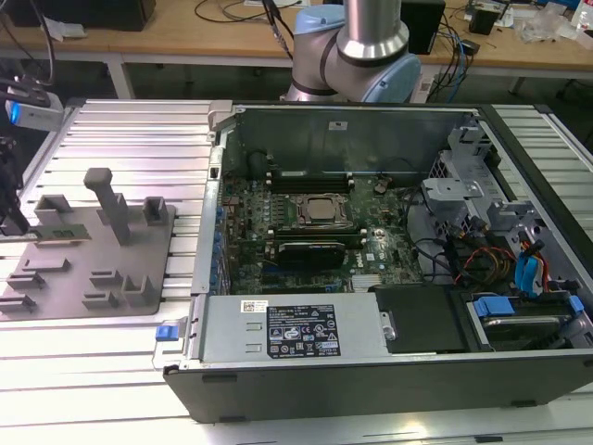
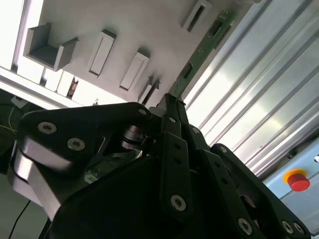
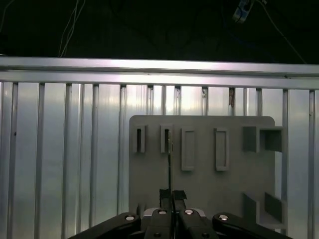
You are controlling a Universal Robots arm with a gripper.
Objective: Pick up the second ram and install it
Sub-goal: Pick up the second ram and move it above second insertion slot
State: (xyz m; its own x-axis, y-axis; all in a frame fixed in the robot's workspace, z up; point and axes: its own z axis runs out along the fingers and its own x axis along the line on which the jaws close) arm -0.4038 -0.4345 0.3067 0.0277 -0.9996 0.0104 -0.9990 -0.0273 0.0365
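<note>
Pinching one end of the second ram (image 1: 63, 232), the gripper (image 1: 22, 229) was closed on it. In the exterior view the stick's long axis ran toward 3 o'clock across the grey fixture (image 1: 139, 278).

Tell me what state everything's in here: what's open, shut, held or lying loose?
pincer, shut on the second ram.
second ram, gripped at one end, at the grey fixture, not yet in the computer.
grey fixture, lying flat on the ribbed table.
computer case, lying open, its board bare.
</note>
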